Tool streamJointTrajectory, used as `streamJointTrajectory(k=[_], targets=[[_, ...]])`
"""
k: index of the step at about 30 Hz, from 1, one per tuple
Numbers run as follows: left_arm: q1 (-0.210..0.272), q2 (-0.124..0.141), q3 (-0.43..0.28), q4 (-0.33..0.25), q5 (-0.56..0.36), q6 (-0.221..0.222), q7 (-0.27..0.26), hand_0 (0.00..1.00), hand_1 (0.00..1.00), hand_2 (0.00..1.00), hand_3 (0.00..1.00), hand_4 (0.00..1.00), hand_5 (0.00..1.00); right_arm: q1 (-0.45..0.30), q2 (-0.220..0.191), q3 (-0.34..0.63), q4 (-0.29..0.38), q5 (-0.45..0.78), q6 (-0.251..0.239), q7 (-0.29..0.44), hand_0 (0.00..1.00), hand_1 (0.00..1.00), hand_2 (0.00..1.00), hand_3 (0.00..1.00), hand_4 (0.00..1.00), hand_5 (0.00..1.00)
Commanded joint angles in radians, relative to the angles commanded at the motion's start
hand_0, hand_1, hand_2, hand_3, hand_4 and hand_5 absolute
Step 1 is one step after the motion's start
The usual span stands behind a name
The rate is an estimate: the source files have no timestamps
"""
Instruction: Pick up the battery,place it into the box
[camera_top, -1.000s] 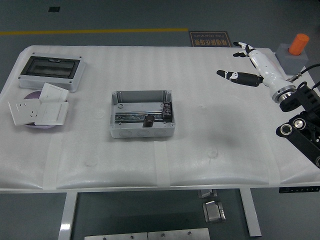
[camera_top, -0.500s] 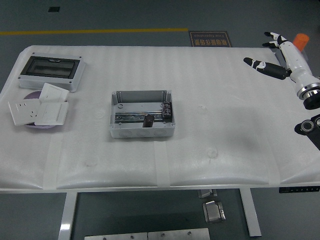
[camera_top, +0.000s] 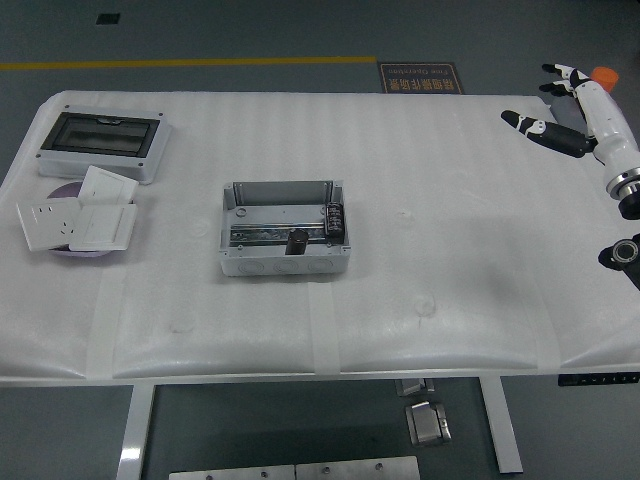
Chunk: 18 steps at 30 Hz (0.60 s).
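Box (camera_top: 285, 235) mid-counter (camera_top: 420, 320), open top; battery (camera_top: 334, 220) lies inside at its right end. Sockets (camera_top: 75, 222) far left. Right robot hand (camera_top: 565, 110) at far right edge, fingers spread, holding nothing.

Light fell evenly from overhead and the scene was bright without being harsh. The white bench (camera_top: 420, 200) came close to washing out, its padded ridges showing only as faint grey lines. A soft, wide shadow lay on the bench's near right part, and the box (camera_top: 285, 232) threw only a thin shadow at its base. The frame was fairly sharp in the middle; the right hand (camera_top: 570, 105) looked slightly soft.
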<state>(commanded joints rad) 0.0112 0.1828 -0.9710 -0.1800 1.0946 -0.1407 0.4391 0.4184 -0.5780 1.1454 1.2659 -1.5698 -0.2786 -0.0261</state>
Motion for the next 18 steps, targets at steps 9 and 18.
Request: streamJointTrajectory(k=[9,18], targets=[[-0.001,-0.005,-0.001,0.000,0.000,0.001,-0.001,0.617,0.615,0.413,0.508,0.612,0.043,-0.007,0.002,0.016,-0.005,0.001,-0.001,0.001,0.966,0.780,0.738,0.869,0.998,0.651],[-0.001,-0.005,0.003,0.000,-0.006,0.001,-0.001,0.616,0.615,0.412,0.506,0.615,0.044,-0.007,0.000,0.021,-0.003,-0.005,-0.002,-0.001,0.964,0.778,0.735,0.865,0.998,0.649]])
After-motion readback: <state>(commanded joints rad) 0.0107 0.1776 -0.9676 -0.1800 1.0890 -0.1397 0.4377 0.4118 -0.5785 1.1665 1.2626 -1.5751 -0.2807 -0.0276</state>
